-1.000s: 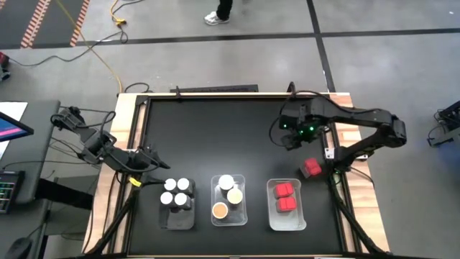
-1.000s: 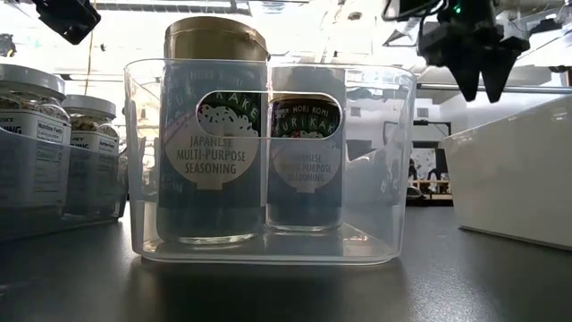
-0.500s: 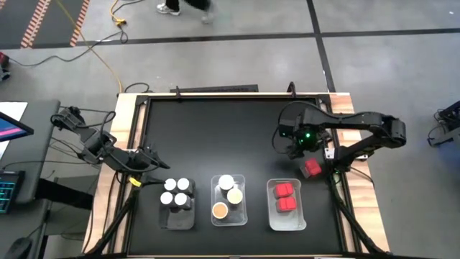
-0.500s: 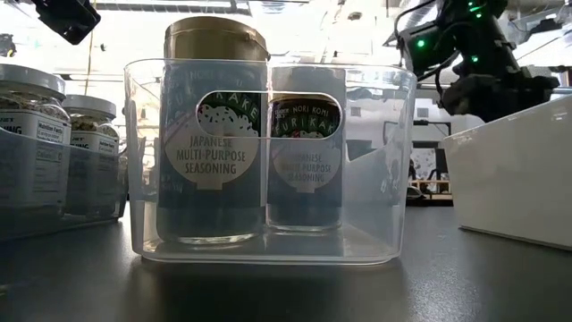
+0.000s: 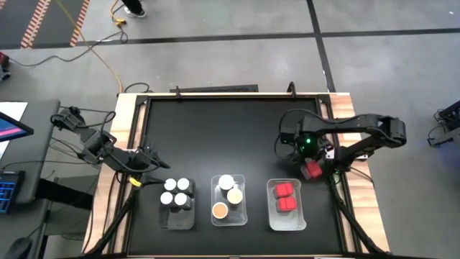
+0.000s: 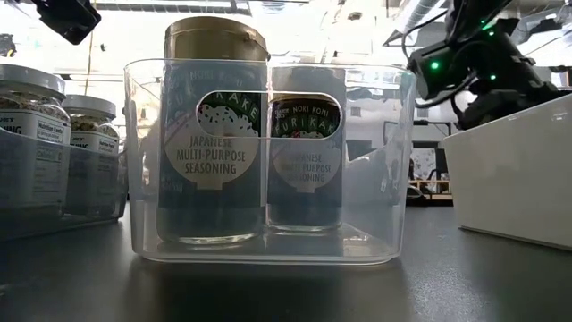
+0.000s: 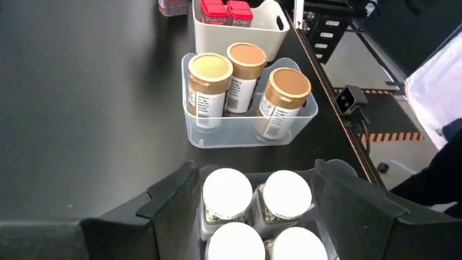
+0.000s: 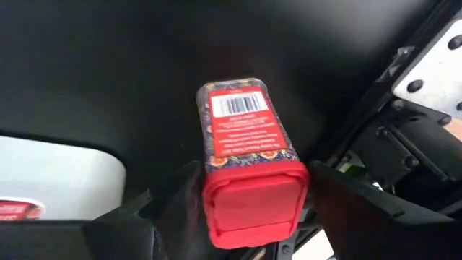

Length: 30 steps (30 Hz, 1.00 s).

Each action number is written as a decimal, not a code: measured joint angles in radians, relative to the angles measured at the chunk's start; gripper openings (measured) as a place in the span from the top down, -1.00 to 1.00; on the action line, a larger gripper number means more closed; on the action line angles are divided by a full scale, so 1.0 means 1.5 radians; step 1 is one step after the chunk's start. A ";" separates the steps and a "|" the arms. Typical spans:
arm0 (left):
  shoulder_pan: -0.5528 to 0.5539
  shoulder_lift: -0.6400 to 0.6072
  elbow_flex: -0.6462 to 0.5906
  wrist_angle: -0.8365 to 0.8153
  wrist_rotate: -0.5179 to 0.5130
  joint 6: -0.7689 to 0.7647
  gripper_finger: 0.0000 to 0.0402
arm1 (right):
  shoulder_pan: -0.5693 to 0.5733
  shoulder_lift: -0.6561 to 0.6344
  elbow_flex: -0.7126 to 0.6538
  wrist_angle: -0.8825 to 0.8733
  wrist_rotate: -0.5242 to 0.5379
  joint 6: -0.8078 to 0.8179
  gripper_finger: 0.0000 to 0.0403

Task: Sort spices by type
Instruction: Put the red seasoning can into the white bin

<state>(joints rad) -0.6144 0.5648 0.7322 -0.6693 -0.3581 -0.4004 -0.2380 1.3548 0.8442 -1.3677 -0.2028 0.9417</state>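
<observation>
A spice jar with a red square cap stands on the black table near its right edge, outside the trays. My right gripper is above it, open. In the right wrist view its fingers stand on either side of the jar's cap; I cannot tell if they touch it. Two more red-capped jars sit in the white tray. Three tan- and cream-lidded jars fill the middle clear tray. Several white-capped jars fill the left tray. My left gripper waits open, left of them.
The three trays stand in a row near the table's near edge. The right arm's base and bracket are close beside the loose jar. The far half of the black table is bare. A monitor and keyboard sit off the table's left side.
My right gripper has moved toward the table's near edge and down, to just over the loose red-capped jar. The jars and trays have not moved.
</observation>
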 joint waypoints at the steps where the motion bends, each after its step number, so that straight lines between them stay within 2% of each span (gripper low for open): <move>1: 0.000 0.000 0.000 0.000 -0.004 0.000 -0.27 | 0.004 0.000 -0.006 0.003 -0.004 0.000 -0.40; 26: 0.000 0.000 0.000 0.001 -0.016 0.000 -0.27 | 0.033 0.006 -0.013 -0.005 -0.093 -0.024 -0.40; 30: 0.000 0.000 0.000 0.001 -0.016 -0.001 -0.27 | 0.049 0.005 -0.042 0.022 -0.119 -0.020 -0.40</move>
<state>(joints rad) -0.6146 0.5652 0.7326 -0.6678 -0.3820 -0.4022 -0.1651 1.3626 0.7806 -1.3354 -0.3810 0.9115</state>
